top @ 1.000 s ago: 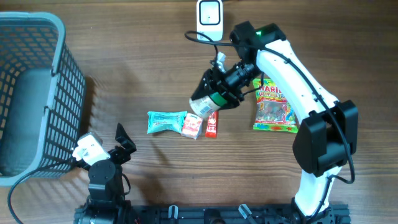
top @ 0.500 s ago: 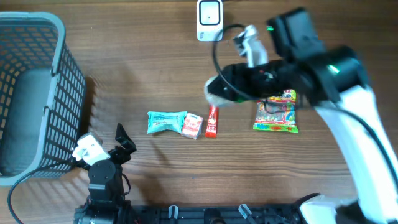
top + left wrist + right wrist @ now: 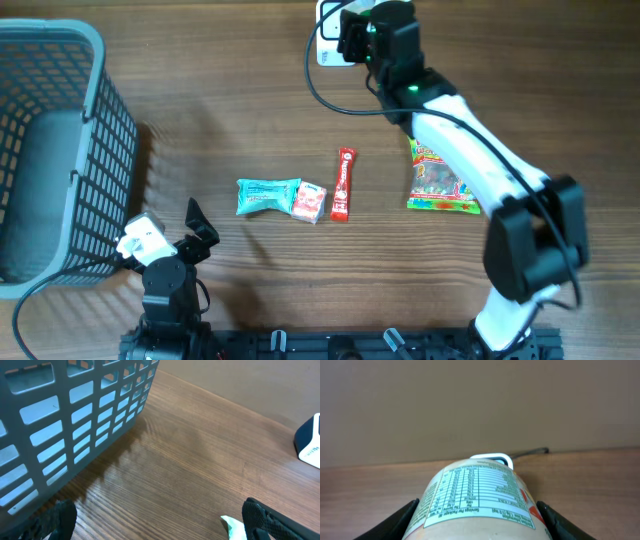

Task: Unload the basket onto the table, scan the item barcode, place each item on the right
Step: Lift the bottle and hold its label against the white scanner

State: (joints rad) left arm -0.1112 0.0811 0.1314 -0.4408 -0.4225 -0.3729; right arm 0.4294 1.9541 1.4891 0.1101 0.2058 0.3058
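Observation:
My right gripper [image 3: 477, 527] is shut on the item, a pale round bottle [image 3: 475, 492] with a nutrition label facing the wrist camera; black fingers [image 3: 402, 520] press both its sides. The white barcode scanner [image 3: 492, 457] peeks out just behind the bottle's far end. From overhead, the right gripper [image 3: 352, 30] sits at the table's far edge right beside the scanner [image 3: 328, 22], and the arm hides the bottle. My left gripper [image 3: 197, 232] rests open near the front left, its fingertips [image 3: 267, 520] wide apart over bare wood.
A grey mesh basket [image 3: 60, 60] stands at the left. Mid-table lie a teal packet [image 3: 267, 195], a small red-and-white box [image 3: 309, 202], a red stick pack [image 3: 343, 183] and a gummy bag [image 3: 440, 180]. The right arm's own cable [image 3: 330, 95] loops beside it.
The right arm has carried the bottle from above the mid-table items back to the scanner at the far edge. The left arm has stayed still.

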